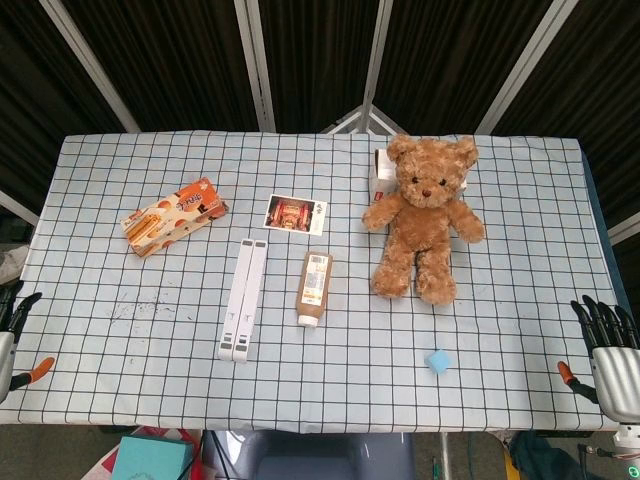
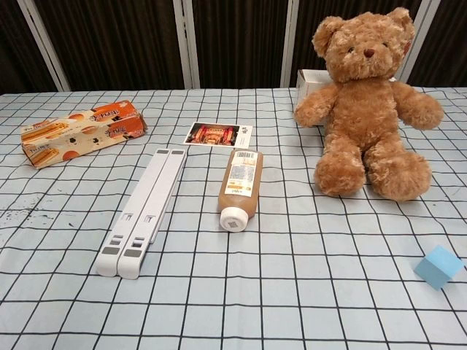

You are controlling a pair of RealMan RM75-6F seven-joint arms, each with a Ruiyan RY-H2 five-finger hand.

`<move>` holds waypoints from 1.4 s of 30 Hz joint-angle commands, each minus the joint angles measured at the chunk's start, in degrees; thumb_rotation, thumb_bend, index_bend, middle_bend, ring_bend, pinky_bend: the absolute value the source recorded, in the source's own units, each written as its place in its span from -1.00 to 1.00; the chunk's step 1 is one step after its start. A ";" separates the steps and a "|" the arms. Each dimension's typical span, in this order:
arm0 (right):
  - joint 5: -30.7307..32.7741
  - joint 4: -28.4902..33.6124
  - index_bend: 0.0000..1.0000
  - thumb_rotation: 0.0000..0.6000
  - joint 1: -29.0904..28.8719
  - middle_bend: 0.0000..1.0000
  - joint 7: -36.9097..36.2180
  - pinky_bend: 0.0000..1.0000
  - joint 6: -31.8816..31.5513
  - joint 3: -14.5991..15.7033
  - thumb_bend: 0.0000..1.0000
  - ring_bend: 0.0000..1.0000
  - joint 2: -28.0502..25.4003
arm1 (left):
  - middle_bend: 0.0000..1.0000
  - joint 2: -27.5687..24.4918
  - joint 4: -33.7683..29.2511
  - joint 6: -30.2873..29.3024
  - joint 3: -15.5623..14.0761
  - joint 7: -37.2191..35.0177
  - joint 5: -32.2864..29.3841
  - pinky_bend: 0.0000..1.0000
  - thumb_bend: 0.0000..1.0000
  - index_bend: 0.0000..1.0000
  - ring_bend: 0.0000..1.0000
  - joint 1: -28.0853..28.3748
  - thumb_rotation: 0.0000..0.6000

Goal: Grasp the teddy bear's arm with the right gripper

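A brown teddy bear [image 1: 425,215] [image 2: 368,102] sits upright on the checked tablecloth at the right back, arms spread to both sides. Its arm on the right side [image 1: 468,224] [image 2: 421,108] sticks out freely. My right hand [image 1: 610,355] hangs at the table's right front edge, fingers apart and holding nothing, far from the bear. My left hand [image 1: 10,325] shows only partly at the left edge, fingers apart and empty. Neither hand appears in the chest view.
A white box [image 1: 384,175] stands behind the bear. A brown bottle [image 1: 314,288] lies in the middle, beside a white folded stand [image 1: 242,298]. A postcard [image 1: 295,213], an orange snack box [image 1: 173,216] and a small blue cube [image 1: 437,361] also lie on the table.
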State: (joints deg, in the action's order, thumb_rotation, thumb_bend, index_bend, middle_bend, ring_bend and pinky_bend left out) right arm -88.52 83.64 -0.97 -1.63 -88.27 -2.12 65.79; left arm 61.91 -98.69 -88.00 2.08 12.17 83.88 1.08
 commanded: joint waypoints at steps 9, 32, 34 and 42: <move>1.80 0.64 -1.00 1.00 0.02 -1.00 0.26 -1.00 1.15 -0.34 -0.44 -1.00 -0.20 | -1.00 0.10 0.02 0.00 0.11 0.30 -0.18 -0.94 -0.52 -0.74 -1.00 0.05 1.00; 8.29 -1.62 -1.00 1.00 -12.73 -0.91 -19.55 -1.00 21.66 -6.65 -0.44 -0.91 1.21 | -1.00 0.86 -0.15 0.04 0.80 1.86 -1.89 -0.94 -0.52 -0.74 -1.00 0.12 1.00; 10.30 -1.22 -1.00 1.00 -15.25 -0.89 -20.76 -1.00 25.66 -8.14 -0.44 -0.89 1.22 | -1.00 1.03 -0.10 0.23 0.88 2.42 -2.14 -0.94 -0.52 -0.74 -1.00 0.25 1.00; 22.66 -4.67 -1.00 1.00 -25.91 -0.83 -22.47 -1.00 40.93 -15.42 -0.44 -0.84 3.64 | -1.00 1.19 -0.07 0.43 1.99 3.22 -4.71 -0.94 -0.52 -0.74 -1.00 0.36 1.00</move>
State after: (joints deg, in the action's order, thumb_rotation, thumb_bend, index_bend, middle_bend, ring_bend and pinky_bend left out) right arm -70.05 81.14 -23.07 -24.50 -51.49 -14.75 68.23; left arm 63.15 -98.77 -87.49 3.85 15.38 79.45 1.46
